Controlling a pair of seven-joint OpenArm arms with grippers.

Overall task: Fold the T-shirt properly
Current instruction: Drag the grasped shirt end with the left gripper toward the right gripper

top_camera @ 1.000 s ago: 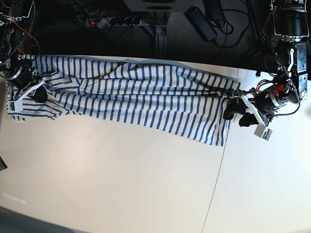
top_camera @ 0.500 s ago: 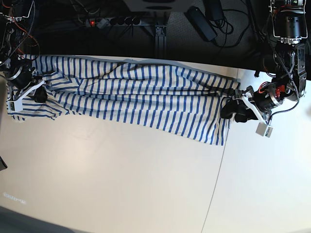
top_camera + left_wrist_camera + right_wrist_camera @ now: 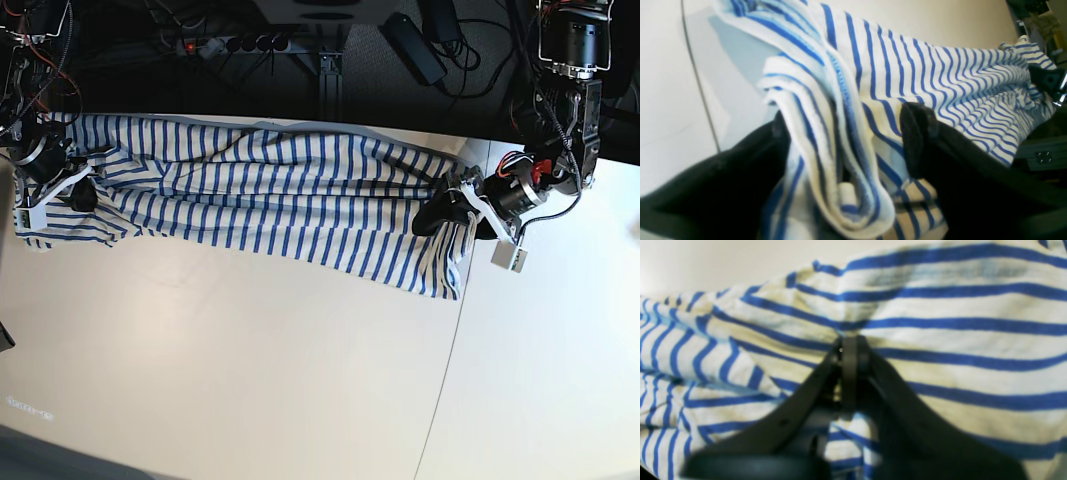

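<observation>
Right gripper (image 3: 82,193) at the far left of the base view, over the left end of the T-shirt (image 3: 280,195). Its wrist view shows the two black fingers (image 3: 849,353) pressed flat together, a pinch of striped cloth caught between the tips; fabric puckers into folds around that point.

T-shirt lies as a long striped band along the back edge of the pale table (image 3: 240,370), running from the right gripper across to the left gripper. Band is rumpled lengthwise, lower edge slanting down toward the right.

Left gripper (image 3: 447,212) at the right end of the band, set over the cloth's edge. In its wrist view the jaws stand apart, one black finger (image 3: 917,133) either side of a bunched roll of hem (image 3: 840,160). Cloth fills the gap between them; whether the pads press it I cannot tell.
</observation>
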